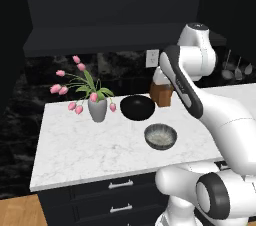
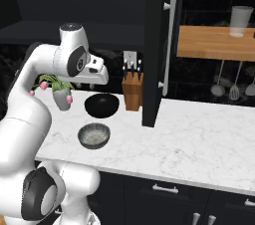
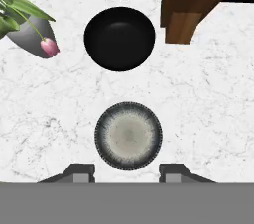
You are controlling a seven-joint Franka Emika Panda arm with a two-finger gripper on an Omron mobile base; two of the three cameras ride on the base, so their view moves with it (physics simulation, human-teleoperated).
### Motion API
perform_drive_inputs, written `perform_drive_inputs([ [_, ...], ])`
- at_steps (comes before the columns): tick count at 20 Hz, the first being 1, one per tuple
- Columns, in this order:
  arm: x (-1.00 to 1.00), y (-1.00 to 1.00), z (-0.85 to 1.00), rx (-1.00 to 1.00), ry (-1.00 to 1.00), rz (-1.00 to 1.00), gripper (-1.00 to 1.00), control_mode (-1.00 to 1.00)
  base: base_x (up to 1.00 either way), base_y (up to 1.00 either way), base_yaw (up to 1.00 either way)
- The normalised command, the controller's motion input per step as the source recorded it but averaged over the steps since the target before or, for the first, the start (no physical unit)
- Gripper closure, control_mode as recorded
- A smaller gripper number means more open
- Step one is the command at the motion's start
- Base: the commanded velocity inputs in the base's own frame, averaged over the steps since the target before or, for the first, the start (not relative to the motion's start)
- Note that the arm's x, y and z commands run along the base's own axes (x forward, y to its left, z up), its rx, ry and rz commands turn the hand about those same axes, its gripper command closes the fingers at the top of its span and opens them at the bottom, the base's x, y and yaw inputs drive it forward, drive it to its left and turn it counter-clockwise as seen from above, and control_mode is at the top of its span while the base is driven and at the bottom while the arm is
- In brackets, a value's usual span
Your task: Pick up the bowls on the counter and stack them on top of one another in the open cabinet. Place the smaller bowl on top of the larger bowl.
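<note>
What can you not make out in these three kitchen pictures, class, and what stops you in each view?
- Left base view: the knife block is partly hidden behind the arm.
- Right base view: the flower vase is partly hidden by the arm, and the cabinet door covers what lies behind it.
- Hand view: the vase is cut off by the left edge, and the knife block's top by the upper edge.

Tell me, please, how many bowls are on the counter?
2: the larger bowl sits between the vase and knife block; the smaller bowl lies nearer the counter's front edge.
</note>
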Motion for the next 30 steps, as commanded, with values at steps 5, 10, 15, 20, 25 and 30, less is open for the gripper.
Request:
perform_drive_inputs([
  [5, -0.02, 0.06, -0.24, -0.01, 0.02, 0.0, -1.0, -1.0, 0.0, 0.0, 0.0],
  [10, 0.22, 0.11, -0.91, 0.0, 0.2, 0.0, -1.0, -1.0, 0.0, 0.0, 0.0],
  [15, 0.08, -0.13, -0.97, 0.0, 0.3, -0.05, -1.0, -1.0, 0.0, 0.0, 0.0],
  [20, 0.1, -0.24, -0.99, 0.0, 0.14, -0.02, -1.0, -1.0, 0.0, 0.0, 0.0],
  [25, 0.02, -0.11, -0.8, 0.0, 0.12, -0.01, -1.0, -1.0, 0.0, 0.0, 0.0],
  [30, 0.0, -0.08, -0.48, 0.0, 0.2, -0.02, -1.0, -1.0, 0.0, 0.0, 0.0],
])
